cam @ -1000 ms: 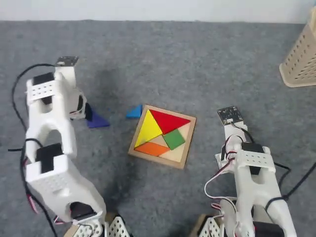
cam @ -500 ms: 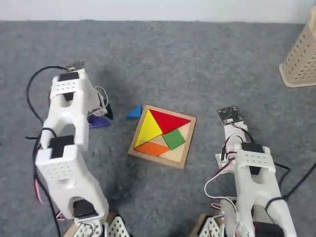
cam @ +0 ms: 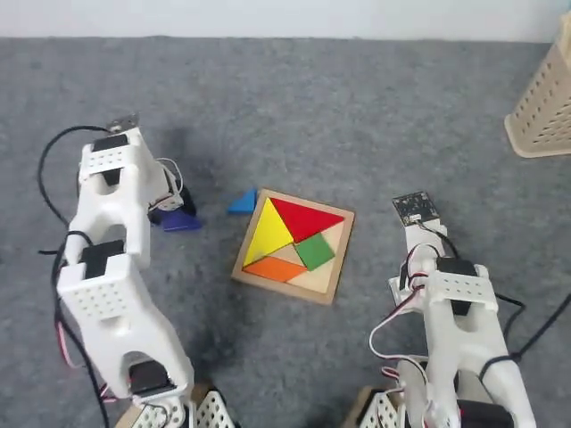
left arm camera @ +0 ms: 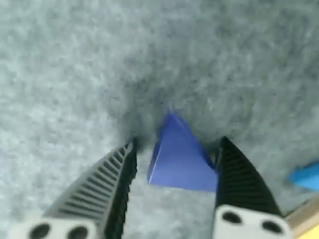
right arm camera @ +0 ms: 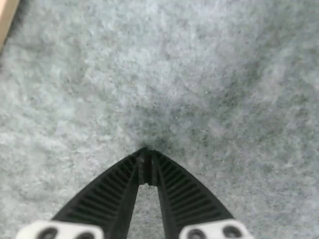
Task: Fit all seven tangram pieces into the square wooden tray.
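Observation:
The square wooden tray lies mid-table with yellow, red, green and orange pieces inside. A light blue triangle rests on the carpet at the tray's far left corner. Left of that lies a dark blue triangle. My left gripper is open and down at the carpet, one finger on each side of the dark blue triangle, not clamped on it. My right gripper is shut and empty over bare carpet to the right of the tray.
A beige perforated basket stands at the far right edge. Grey carpet covers the table. In the left wrist view, the light blue triangle and a tray corner show beyond one finger.
The left arm swung in from the left and came down over the dark blue triangle, its fingers now around it. The right arm has stayed still.

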Available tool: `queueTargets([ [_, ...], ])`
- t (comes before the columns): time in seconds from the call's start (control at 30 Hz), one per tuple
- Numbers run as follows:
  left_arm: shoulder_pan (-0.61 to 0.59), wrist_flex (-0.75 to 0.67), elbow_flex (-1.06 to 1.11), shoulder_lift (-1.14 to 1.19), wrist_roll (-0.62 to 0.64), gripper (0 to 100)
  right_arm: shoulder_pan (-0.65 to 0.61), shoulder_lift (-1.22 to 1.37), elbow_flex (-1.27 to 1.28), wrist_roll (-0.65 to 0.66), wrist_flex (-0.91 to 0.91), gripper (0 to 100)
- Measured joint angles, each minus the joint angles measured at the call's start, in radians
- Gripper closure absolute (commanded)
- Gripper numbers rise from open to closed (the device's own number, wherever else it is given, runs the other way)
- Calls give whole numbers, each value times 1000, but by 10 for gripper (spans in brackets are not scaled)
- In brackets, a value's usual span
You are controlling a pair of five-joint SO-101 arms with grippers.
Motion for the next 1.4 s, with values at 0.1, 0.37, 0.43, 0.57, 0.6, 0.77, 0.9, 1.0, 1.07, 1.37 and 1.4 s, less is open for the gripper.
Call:
queueTargets([
  [0.1, 0, -2, 0, 0, -26, 785, 0, 0, 0, 0, 0, 991],
  [0.37, 69, 17, -14, 0, -51, 831, 0, 0, 0, 0, 0, 991],
  [0.43, 94, 26, -21, 0, -89, 834, 0, 0, 0, 0, 0, 991],
  [0.57, 133, 114, -80, 5, -167, 834, 0, 0, 0, 0, 0, 991],
  [0.6, 146, 140, -107, 5, -193, 834, 0, 0, 0, 0, 0, 991],
  [0.77, 169, 292, -281, 5, -319, 829, 0, 0, 0, 0, 0, 991],
  [0.9, 173, 379, -376, 5, -384, 809, 0, 0, 0, 0, 0, 991],
  [1.0, 155, 387, -371, 5, -397, 804, 0, 0, 0, 0, 0, 991],
  [1.07, 144, 385, -333, 5, -404, 804, 0, 0, 0, 0, 0, 991],
  [1.37, 109, 123, -28, -55, -390, 778, 0, 0, 0, 0, 0, 991],
  [1.4, 107, 98, -5, -57, -377, 778, 0, 0, 0, 0, 0, 991],
])
